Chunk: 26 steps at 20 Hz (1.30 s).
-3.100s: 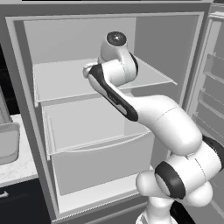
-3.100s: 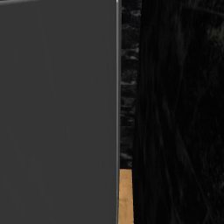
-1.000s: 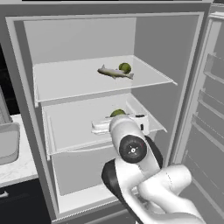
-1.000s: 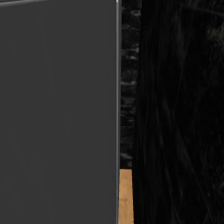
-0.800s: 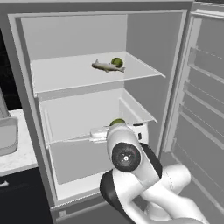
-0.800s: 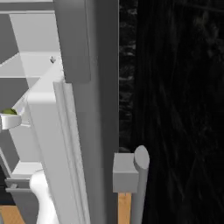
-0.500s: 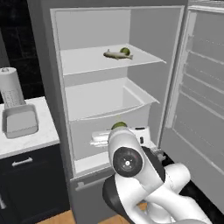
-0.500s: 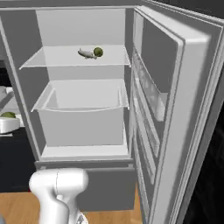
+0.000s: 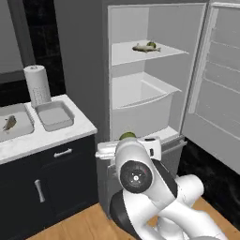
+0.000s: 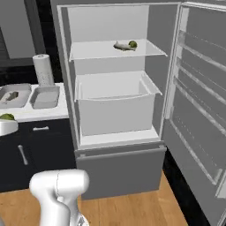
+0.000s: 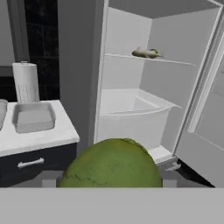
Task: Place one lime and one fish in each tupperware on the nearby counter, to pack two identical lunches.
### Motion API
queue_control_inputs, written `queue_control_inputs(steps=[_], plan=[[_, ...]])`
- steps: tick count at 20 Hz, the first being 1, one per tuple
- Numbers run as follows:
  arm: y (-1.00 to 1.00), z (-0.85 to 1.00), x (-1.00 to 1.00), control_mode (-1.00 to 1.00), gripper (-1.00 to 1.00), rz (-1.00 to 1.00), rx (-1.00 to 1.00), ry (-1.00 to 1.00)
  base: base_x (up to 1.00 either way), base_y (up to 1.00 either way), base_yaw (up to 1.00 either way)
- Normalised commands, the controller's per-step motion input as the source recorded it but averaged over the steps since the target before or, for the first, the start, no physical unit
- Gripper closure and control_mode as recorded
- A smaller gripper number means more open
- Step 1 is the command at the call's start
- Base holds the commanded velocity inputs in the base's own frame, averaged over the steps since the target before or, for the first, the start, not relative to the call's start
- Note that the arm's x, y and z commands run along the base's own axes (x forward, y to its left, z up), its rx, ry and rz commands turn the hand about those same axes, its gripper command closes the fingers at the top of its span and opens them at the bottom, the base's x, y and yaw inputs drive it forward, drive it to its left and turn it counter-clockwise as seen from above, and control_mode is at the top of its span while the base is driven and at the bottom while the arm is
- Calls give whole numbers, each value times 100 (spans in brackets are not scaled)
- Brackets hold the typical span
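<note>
My gripper (image 11: 109, 176) is shut on a green lime (image 11: 111, 165) that bulks large low in the hand view. The same lime (image 9: 127, 136) sits atop my white hand, in front of the open fridge and right of the counter (image 9: 75, 127). Two grey tupperwares stand on that white counter. The left tupperware (image 9: 18, 129) holds a fish (image 9: 9, 123); the right tupperware (image 9: 55, 115) looks empty. A second fish (image 9: 142, 48) and lime (image 9: 151, 44) lie on the upper fridge shelf.
A paper towel roll (image 9: 37, 85) stands behind the tupperwares. The fridge door (image 9: 218, 84) hangs open to the right. A white fridge drawer (image 9: 140, 105) juts out below the shelf. Black cabinet fronts (image 9: 51, 183) sit under the counter, above a wooden floor.
The base has backed away from the fridge, so both views now take in the counter and tupperwares. The lime has stayed in my gripper throughout the last second.
</note>
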Motion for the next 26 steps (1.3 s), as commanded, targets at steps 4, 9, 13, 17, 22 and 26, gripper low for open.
queue_control_inputs(steps=[4, 9, 13, 17, 22, 26], plan=[[0, 0, 0, 100, 100, 0, 0, 0, 35, 100, -32], [0, 0, 0, 100, 100, 0, 0, 0, 81, 100, -27], [0, 0, 0, 100, 100, 0, 0, 0, 70, 100, -9], [0, 0, 0, 100, 100, 0, 0, 0, 5, 100, 0], [68, -56, 52, -100, 100, -3, 8, 44, 1, 20, 0], [47, -43, 100, -100, 100, -13, 21, 67, 0, 0, 0]])
